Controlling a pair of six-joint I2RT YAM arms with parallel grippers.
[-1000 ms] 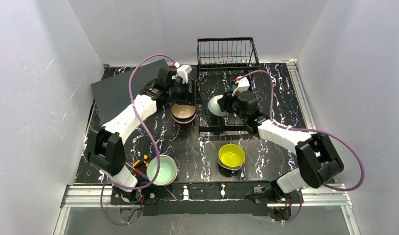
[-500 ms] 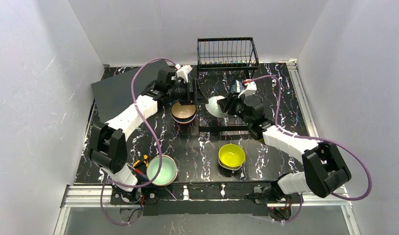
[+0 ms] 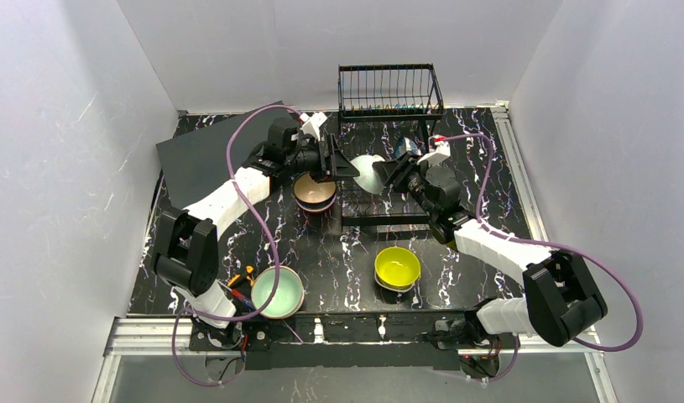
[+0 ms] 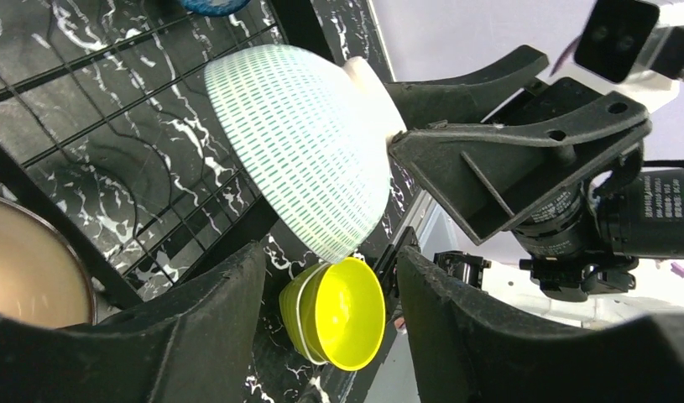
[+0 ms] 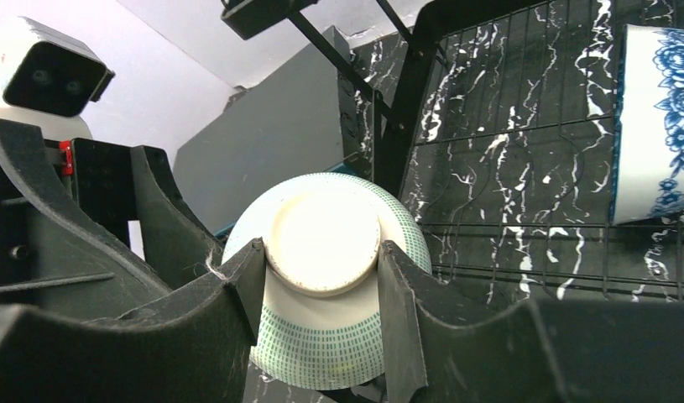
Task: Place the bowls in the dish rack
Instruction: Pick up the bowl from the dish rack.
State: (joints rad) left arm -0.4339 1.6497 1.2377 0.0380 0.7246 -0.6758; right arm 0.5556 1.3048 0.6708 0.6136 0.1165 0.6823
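Observation:
My right gripper (image 3: 390, 174) (image 5: 320, 248) is shut on the foot ring of a white bowl with green dashes (image 3: 368, 172) (image 5: 326, 344) (image 4: 305, 168). It holds that bowl on its side above the flat wire base of the dish rack (image 3: 380, 220) (image 5: 506, 168). My left gripper (image 3: 342, 166) (image 4: 328, 256) is open just left of the bowl, facing its mouth, with nothing between its fingers. A blue-and-white patterned bowl (image 5: 657, 126) lies on the rack's wires. A yellow bowl (image 3: 397, 267) (image 4: 338, 311), a mint-green bowl (image 3: 278, 291) and a pinkish beige bowl (image 3: 315, 193) sit on the table.
The rack's tall wire basket (image 3: 388, 92) stands at the back against the wall. A dark grey flat box (image 3: 208, 151) lies at the back left. The pinkish beige bowl sits right under my left arm's wrist, and white walls close in the table.
My right gripper has lifted the white bowl and turned it toward the left arm. My left gripper has moved right, up to the bowl, and its jaws have narrowed a little.

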